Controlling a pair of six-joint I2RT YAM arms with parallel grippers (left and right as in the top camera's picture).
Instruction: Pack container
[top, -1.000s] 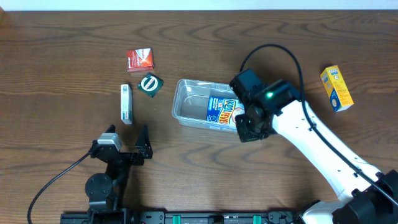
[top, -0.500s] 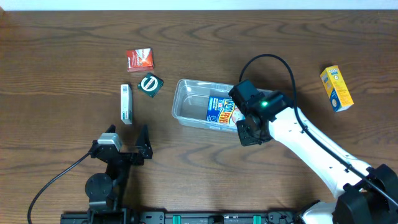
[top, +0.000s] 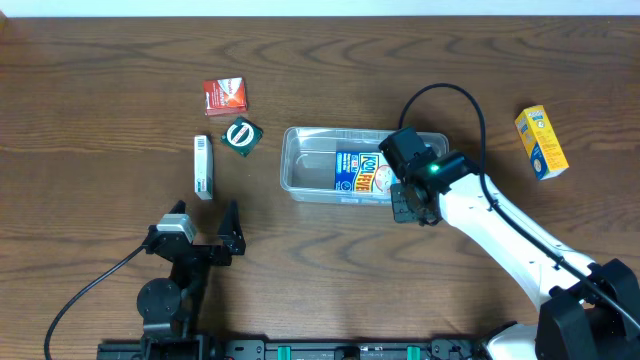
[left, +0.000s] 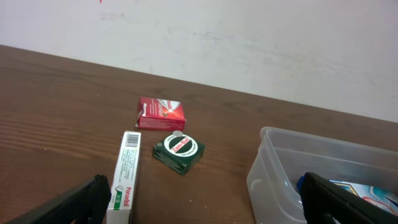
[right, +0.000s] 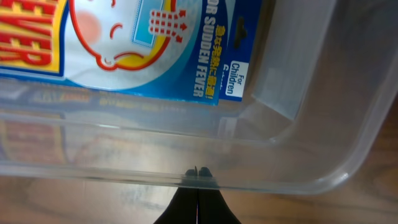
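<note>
Now, closed right hand (right: 198, 175) against container (top: 291, 160).

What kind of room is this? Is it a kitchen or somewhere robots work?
Probably a robot lab, not a kitchen. A black robot arm and a white robot arm stand at a wooden table by a plain white wall, with a clear tub and a red box set out.

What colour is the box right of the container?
The box is yellow with blue print; overhead view.
</note>
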